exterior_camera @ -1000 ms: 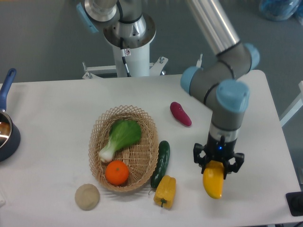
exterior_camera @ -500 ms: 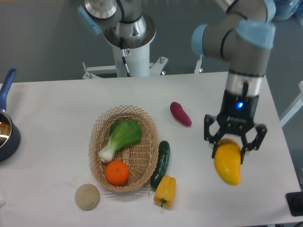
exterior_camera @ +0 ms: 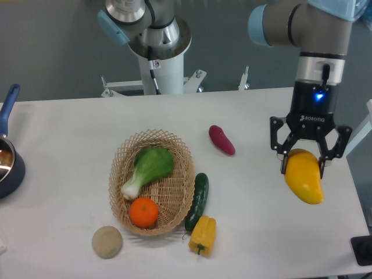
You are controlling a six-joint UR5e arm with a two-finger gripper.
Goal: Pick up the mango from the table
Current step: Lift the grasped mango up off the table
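Observation:
The mango [exterior_camera: 304,178] is a smooth yellow-orange oval fruit, held in the air well above the white table [exterior_camera: 70,133] at the right side. My gripper [exterior_camera: 303,165] is shut on the mango's upper end, fingers pointing down, and the fruit hangs tilted below them. The arm rises from the gripper to the top right of the view.
A wicker basket [exterior_camera: 182,179] holds a bok choy [exterior_camera: 148,167] and an orange [exterior_camera: 143,212]. A cucumber [exterior_camera: 198,200] and a yellow bell pepper [exterior_camera: 202,235] lie beside it. A purple sweet potato [exterior_camera: 221,140], a beige round thing [exterior_camera: 107,242] and a blue pot [exterior_camera: 7,163] are also on the table.
My gripper has risen and moved to the right with the mango in it, lifting the fruit clear of the table. Nothing else has moved.

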